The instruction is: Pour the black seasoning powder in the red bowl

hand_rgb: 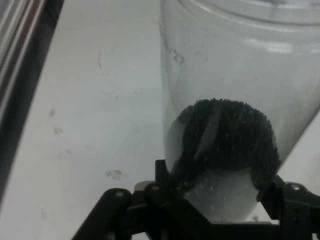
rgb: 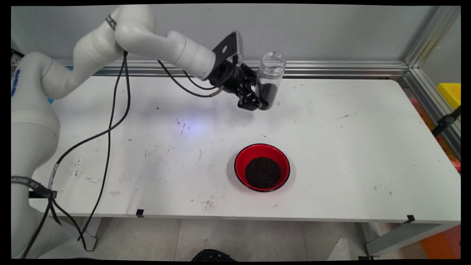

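Note:
My gripper (rgb: 262, 100) is shut on a clear plastic jar (rgb: 269, 79), held nearly upright above the far middle of the white table (rgb: 368, 147). The jar's mouth is open at the top and dark grains fill its lower part. In the hand view the jar (hand_rgb: 240, 100) fills the right side, its dark contents just above my gripper (hand_rgb: 220, 192), whose fingers clamp its base on both sides. A red bowl (rgb: 262, 167) with a black rim stands on the table nearer the front, holding a heap of the same dark grains.
An aluminium rail (rgb: 331, 68) runs along the wall at the table's far edge and down the right side. Black cables (rgb: 110, 121) hang from the arm over the table's left part. A yellow bin (rgb: 450, 94) sits beyond the right edge.

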Robot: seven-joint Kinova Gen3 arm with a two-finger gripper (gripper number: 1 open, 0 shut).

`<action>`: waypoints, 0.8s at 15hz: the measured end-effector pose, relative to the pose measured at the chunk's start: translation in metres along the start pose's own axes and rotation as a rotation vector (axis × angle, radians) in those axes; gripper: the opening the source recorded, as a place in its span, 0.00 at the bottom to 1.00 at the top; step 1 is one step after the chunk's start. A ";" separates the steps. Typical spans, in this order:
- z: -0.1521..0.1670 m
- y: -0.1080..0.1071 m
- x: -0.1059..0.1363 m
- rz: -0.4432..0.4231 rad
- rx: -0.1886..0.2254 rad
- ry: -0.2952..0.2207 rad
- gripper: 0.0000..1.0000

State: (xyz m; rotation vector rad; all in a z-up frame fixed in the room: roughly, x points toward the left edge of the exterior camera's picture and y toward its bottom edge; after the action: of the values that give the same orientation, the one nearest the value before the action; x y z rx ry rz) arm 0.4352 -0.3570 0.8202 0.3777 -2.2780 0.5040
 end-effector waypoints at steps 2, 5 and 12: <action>-0.009 0.000 0.010 0.074 0.001 -0.008 0.00; -0.018 0.005 0.016 0.187 -0.007 -0.030 0.00; -0.028 0.017 0.020 0.405 0.012 -0.068 0.00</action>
State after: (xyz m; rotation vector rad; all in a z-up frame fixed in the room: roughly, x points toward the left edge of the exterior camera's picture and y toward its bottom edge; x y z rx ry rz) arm 0.4320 -0.3318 0.8489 -0.0673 -2.4265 0.7162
